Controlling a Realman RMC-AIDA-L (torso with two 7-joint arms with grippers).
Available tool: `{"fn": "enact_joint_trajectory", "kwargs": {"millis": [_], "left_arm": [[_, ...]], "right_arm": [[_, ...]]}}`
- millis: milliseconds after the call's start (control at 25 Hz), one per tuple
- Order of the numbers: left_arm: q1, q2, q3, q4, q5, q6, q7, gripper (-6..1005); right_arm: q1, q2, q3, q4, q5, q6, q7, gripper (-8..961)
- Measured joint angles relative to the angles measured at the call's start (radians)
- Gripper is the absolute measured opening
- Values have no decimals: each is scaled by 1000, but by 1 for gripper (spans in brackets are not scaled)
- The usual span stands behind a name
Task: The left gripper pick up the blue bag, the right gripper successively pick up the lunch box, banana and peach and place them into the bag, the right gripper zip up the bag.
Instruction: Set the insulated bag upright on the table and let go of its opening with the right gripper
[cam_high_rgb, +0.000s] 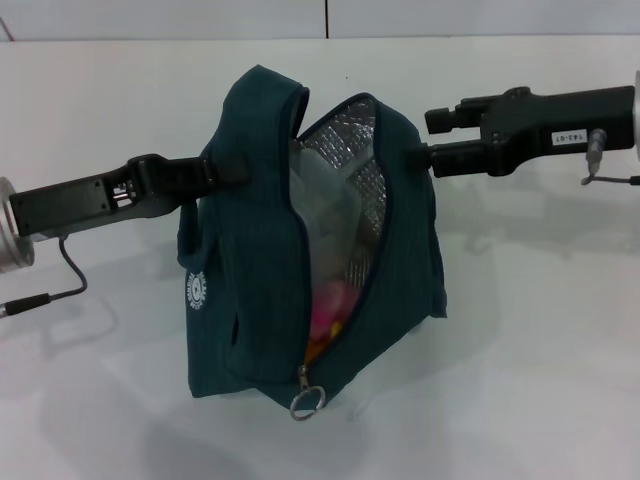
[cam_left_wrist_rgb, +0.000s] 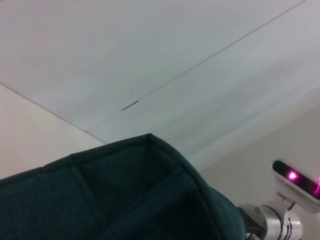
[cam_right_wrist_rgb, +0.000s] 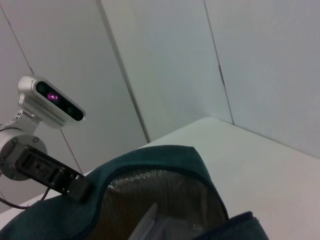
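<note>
The blue bag (cam_high_rgb: 250, 250) stands open in the middle of the white table, with silver lining (cam_high_rgb: 350, 140) showing. My left gripper (cam_high_rgb: 228, 175) is shut on the bag's left upper side. My right gripper (cam_high_rgb: 412, 155) is at the bag's right upper edge, touching the fabric. Inside the bag I see the translucent lunch box (cam_high_rgb: 330, 215) and something pink and yellow (cam_high_rgb: 330, 312) below it; banana and peach cannot be told apart. The zipper pull ring (cam_high_rgb: 307, 401) hangs at the bag's lower front. The bag also shows in the left wrist view (cam_left_wrist_rgb: 125, 190) and the right wrist view (cam_right_wrist_rgb: 150, 162).
The white table (cam_high_rgb: 520, 380) lies all around the bag, with a pale wall behind it. A cable (cam_high_rgb: 60, 280) trails from my left arm. The left arm's camera (cam_right_wrist_rgb: 50, 100) shows in the right wrist view, the right arm's camera (cam_left_wrist_rgb: 295, 177) in the left wrist view.
</note>
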Motion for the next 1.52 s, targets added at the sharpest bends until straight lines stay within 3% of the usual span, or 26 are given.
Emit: {"fn": "enact_joint_trajectory", "kwargs": {"millis": [440,680,800,960,1120,1320,1520], "left_arm": [[-1,1,0,0,1,-9,0,33],[0,2,0,0,1,-10,0,33],[0,2,0,0,1,-11,0,33],[-1,3,0,0,1,-11,0,33],[-5,3,0,0,1,-11,0,33],[-5,3,0,0,1,-11,0,33],[-1,3,0,0,1,-11,0,33]], "right_arm": [[0,1,-3,-23,13,-19,28,666],[-24,1,-1,-102,15,-53,77,665],[-36,-9,1,-180,-18,-70,163,664],[12,-34,5,-276,-122,-170,355,663],[88,-45,7,-274,-162,-254,466,663],[120,-14,9,-269,-231,-255,484,663],[130,-7,6,-263,-280,-248,515,663]]}}
